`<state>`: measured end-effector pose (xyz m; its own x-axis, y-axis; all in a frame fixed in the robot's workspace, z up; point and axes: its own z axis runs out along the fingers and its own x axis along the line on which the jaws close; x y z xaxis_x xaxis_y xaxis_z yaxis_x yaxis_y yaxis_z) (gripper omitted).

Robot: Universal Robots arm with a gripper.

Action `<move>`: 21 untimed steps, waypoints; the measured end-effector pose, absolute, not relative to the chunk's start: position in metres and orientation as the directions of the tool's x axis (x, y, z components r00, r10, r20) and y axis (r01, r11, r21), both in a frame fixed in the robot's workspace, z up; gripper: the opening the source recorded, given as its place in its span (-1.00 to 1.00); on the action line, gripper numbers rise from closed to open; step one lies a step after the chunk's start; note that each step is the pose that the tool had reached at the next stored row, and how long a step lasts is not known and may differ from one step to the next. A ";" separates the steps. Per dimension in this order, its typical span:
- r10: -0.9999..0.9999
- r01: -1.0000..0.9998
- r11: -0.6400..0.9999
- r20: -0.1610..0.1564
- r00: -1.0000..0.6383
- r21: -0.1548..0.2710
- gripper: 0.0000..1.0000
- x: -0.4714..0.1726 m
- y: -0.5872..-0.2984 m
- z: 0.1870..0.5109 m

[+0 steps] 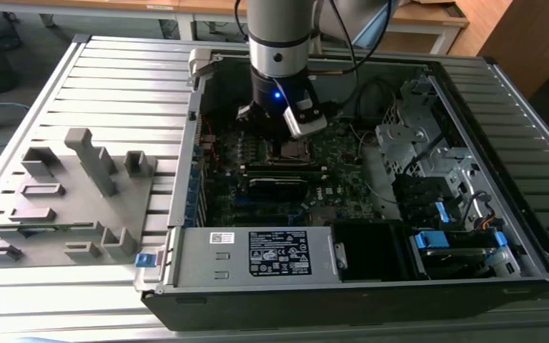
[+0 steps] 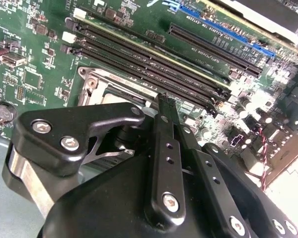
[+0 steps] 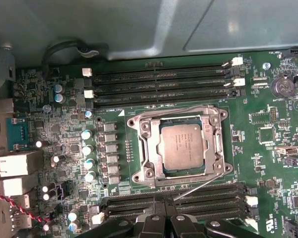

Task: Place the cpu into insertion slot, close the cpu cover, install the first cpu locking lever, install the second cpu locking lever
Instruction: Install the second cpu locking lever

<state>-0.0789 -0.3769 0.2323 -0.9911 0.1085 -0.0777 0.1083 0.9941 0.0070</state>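
- The cpu sits in the insertion slot, metallic top facing up.
- The cpu cover lies closed, framing the cpu.
- Black memory slots run along two opposite sides of the insertion slot.
- Gripper fingers hang near the insertion slot.

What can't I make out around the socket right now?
- Levers latched or not: thin rods beside the cover, too fine to judge in the exterior view.
- Slot: in the exterior view the arm hides part of it.
- Cpu: the second wrist view has the gripper body in front of it.
- Fingertips: cut off by the first wrist view's edge.
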 end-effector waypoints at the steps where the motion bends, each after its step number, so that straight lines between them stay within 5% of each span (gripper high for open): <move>1: 0.109 0.108 0.994 -0.078 -0.991 0.007 -0.80 -0.079 -0.377 0.232; 21: 0.109 0.108 0.994 -0.077 -0.991 0.007 -0.80 -0.080 -0.379 0.222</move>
